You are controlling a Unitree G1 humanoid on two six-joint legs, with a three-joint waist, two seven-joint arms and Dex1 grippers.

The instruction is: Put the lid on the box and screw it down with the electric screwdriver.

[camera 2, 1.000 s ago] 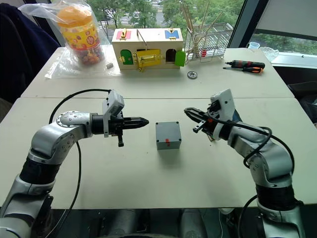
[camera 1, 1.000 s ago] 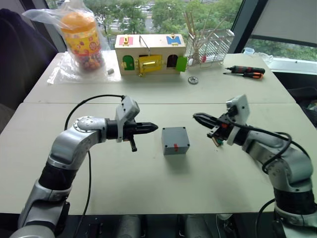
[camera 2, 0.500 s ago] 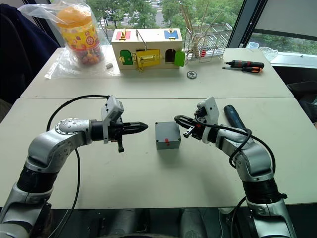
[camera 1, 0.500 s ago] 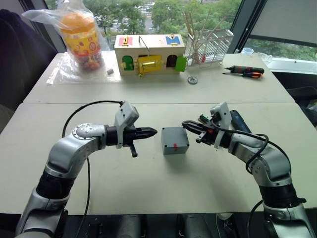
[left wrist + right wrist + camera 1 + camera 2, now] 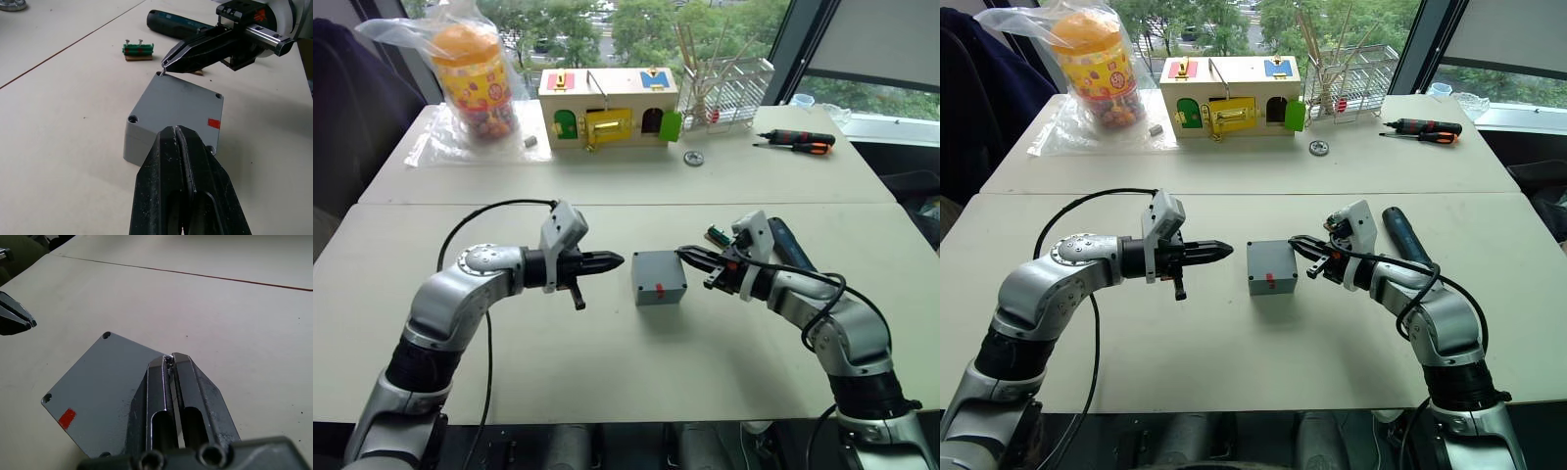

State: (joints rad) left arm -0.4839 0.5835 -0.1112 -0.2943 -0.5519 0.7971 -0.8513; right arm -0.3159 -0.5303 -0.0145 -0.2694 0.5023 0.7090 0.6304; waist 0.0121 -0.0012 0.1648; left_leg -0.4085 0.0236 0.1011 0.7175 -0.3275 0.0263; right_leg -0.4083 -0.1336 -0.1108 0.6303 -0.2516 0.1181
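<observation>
The grey box (image 5: 659, 278) stands mid-table, closed on top by the flat grey lid (image 5: 181, 105), which has holes at its corners and a red mark. My right gripper (image 5: 169, 360) is shut on a small screw, its tips at the lid's far right corner. From the box's left side my left gripper (image 5: 619, 259) points at it, shut and empty, a short gap away. The electric screwdriver (image 5: 784, 245) lies on the table behind my right forearm.
A small green screw holder (image 5: 138, 49) lies just behind the box. At the table's back are a wooden box with coloured doors (image 5: 610, 106), a bagged jar (image 5: 475, 78), a wire rack (image 5: 734, 88), hand screwdrivers (image 5: 798, 142) and a metal disc (image 5: 694, 158).
My right gripper has moved left and down until its tips reached the lid's corner. The left gripper shifted only slightly. The box has stayed put.
</observation>
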